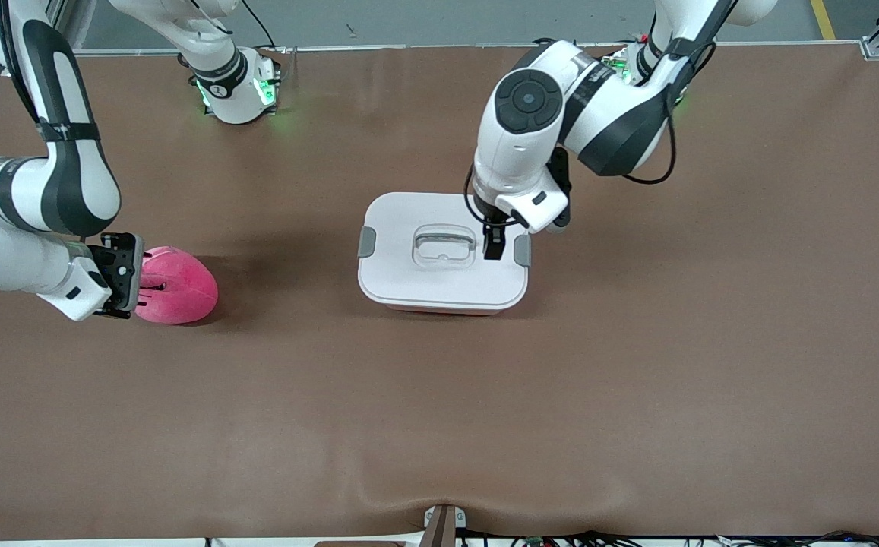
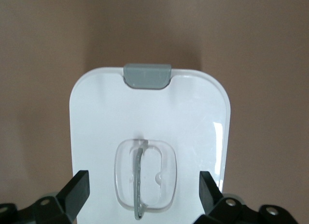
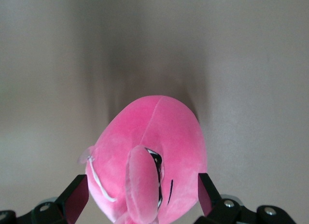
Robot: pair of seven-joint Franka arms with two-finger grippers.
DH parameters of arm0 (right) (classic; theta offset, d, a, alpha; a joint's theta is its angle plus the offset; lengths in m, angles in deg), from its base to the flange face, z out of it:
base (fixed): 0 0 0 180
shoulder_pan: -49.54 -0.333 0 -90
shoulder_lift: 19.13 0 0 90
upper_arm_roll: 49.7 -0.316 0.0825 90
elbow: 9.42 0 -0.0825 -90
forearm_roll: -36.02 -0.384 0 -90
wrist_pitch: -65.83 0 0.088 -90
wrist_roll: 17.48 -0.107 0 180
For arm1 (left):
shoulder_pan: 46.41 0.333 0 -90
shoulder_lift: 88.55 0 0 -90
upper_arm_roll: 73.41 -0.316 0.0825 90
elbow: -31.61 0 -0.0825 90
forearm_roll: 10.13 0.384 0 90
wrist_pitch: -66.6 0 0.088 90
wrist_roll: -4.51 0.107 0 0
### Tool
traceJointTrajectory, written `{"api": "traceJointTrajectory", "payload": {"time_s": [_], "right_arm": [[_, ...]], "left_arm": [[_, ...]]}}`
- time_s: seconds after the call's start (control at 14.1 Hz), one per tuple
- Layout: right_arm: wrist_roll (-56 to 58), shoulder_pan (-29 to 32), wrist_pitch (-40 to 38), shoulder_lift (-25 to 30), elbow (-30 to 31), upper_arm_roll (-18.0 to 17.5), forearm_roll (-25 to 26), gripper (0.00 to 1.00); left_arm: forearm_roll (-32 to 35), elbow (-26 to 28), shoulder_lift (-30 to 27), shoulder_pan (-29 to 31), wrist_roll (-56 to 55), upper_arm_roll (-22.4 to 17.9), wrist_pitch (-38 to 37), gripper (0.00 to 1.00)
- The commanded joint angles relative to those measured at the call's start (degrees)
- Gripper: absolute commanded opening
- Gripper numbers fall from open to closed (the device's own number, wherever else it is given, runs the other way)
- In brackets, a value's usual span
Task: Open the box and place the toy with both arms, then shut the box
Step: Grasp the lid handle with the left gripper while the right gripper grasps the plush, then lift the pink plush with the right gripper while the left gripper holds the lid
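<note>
The box point(image 1: 439, 292) stands mid-table with its white lid point(image 1: 401, 228) on, and a grey clip point(image 1: 367, 241) shows at each end. My left gripper point(image 1: 494, 245) hangs open well above the lid, beside the clear handle point(image 1: 444, 247) and near the other clip point(image 1: 522, 250). In the left wrist view its fingertips point(image 2: 77, 188) straddle the handle point(image 2: 145, 180), with nothing between them. The pink toy point(image 1: 177, 287) lies toward the right arm's end of the table. My right gripper point(image 1: 149, 279) is open above it. The toy point(image 3: 149, 151) sits below the fingers point(image 3: 206, 192).
Brown table cover point(image 1: 637, 380) spreads wide around both things. A small metal bracket point(image 1: 443, 520) sits at the table edge nearest the front camera. The arm bases stand along the farthest edge.
</note>
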Motion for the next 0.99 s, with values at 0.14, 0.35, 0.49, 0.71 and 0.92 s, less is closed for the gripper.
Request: {"api": "traceJointTrajectory", "payload": {"time_s": [0.14,0.35,0.49,0.71,0.92], "right_arm": [[4.85,2.12,4.41,1.52,5.11,-0.73,-3.41,1.0],[5.03,2.55,5.02,1.52,5.73,-0.73,-3.5,0.65],[5.12,2.64,5.11,1.52,5.73,-0.73,-3.5,0.0],[5.12,2.64,5.02,1.69,5.73,-0.73,-3.5,0.0],[5.12,2.64,4.67,2.57,5.2,-0.73,-3.5,0.0]], "left_arm": [[1.59,-2.91,4.01,-3.2,-4.6,-0.58,1.27,1.0],[4.66,-3.62,6.21,-5.22,-8.12,-0.49,2.93,1.0],[4.58,-3.62,6.83,-5.49,-9.09,-0.41,5.12,1.0],[5.89,-3.62,9.11,-8.12,-11.9,-0.67,8.29,1.0],[7.56,-3.53,9.99,-8.91,-13.31,-0.76,8.47,1.0]]}}
